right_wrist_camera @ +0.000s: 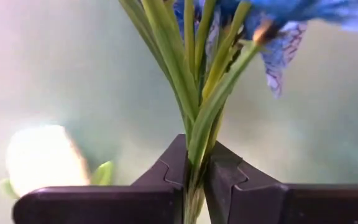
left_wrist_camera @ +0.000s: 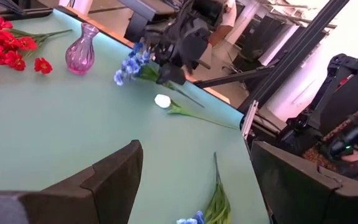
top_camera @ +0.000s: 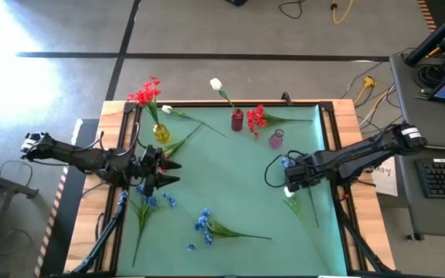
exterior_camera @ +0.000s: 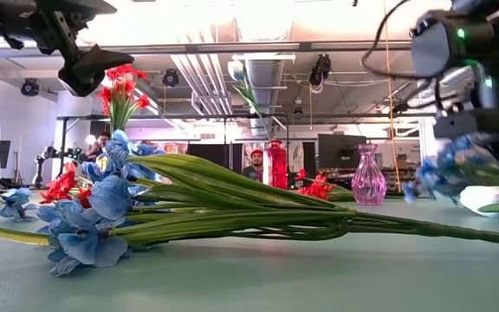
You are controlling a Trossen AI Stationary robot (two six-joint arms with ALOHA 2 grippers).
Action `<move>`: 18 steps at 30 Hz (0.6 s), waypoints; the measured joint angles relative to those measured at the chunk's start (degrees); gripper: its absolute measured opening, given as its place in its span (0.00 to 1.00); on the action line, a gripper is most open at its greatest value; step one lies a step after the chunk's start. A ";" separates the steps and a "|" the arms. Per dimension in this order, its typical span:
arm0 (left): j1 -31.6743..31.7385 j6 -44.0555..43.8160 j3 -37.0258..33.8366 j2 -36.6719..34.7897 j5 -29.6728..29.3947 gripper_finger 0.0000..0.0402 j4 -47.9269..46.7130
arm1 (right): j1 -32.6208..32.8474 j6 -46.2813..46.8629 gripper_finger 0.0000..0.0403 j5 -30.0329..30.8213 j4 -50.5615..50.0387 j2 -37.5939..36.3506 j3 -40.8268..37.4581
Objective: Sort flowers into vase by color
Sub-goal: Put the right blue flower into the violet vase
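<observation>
My right gripper (top_camera: 290,181) points down over the mat's right side, shut on a blue flower (top_camera: 284,162) whose blossoms (exterior_camera: 444,169) stand off the mat. A white flower (top_camera: 290,193) lies flat just beside it. My left gripper (top_camera: 163,171) hovers open over the mat's left side with nothing between its fingers. A yellow vase (top_camera: 161,133) holds red flowers (top_camera: 145,93). A red vase (top_camera: 237,120) holds a white flower (top_camera: 216,85). The pink vase (top_camera: 276,138) stands near my right gripper. My right gripper pinches the blue flower's bundle of green stems (right_wrist_camera: 194,146) between its two fingers, a little below the blossoms (right_wrist_camera: 278,37). The fingers come from above, pointing down, and lie across the stems. The blossom end is lifted off the mat; whether the stem's far end is clear I cannot tell.
Two more blue flowers (top_camera: 149,201) (top_camera: 204,221) lie on the near part of the green mat (top_camera: 230,185). A red flower (top_camera: 257,117) lies by the red vase, and a white flower (top_camera: 168,110) lies by the yellow one. Black frame rails (top_camera: 338,208) run along the sides.
</observation>
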 joint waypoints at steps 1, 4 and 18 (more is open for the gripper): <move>0.02 0.00 0.00 0.10 0.00 0.71 0.02 | -0.30 -0.99 0.06 0.55 -0.57 0.00 1.66; 0.01 0.00 0.00 0.43 -0.13 0.71 0.19 | -1.43 -4.52 0.06 3.34 -1.35 -0.04 6.66; 0.00 0.02 0.00 2.07 -1.64 0.71 0.74 | -6.80 -37.50 0.06 22.80 15.02 -0.09 23.26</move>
